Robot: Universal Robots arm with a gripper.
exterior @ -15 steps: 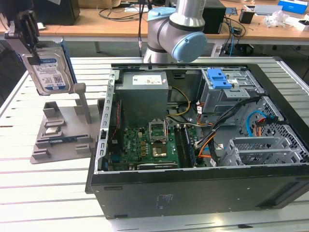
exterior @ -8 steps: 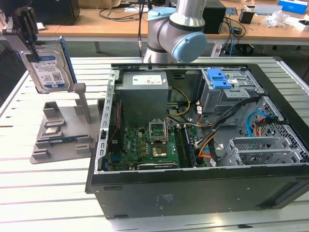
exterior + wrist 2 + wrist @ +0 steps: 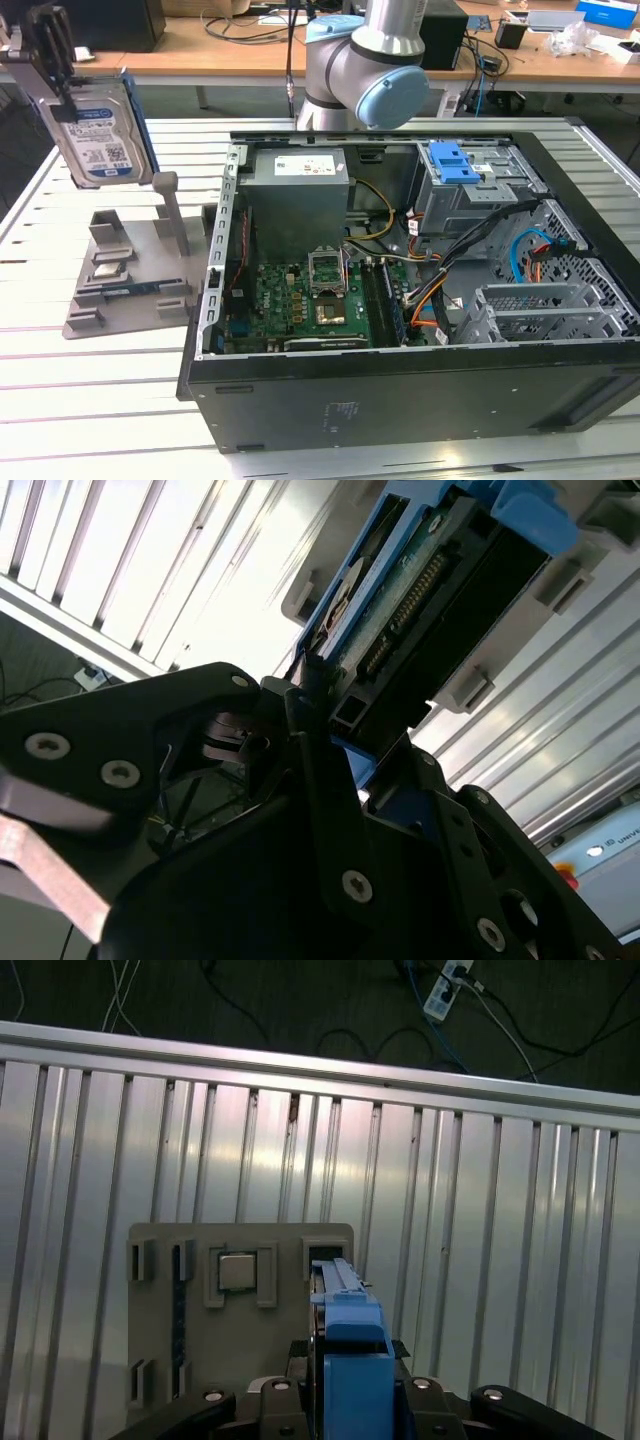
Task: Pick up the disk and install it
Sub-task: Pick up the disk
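Exterior view, claw (image 3: 62, 95) clasping disk (image 3: 105, 140), top cropped

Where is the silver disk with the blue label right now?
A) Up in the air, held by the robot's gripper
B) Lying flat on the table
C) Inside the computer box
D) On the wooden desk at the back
A: in the exterior view the gripper is shut on the disk and holds it in the air above the grey stand, at the exterior view's left of the open computer case.
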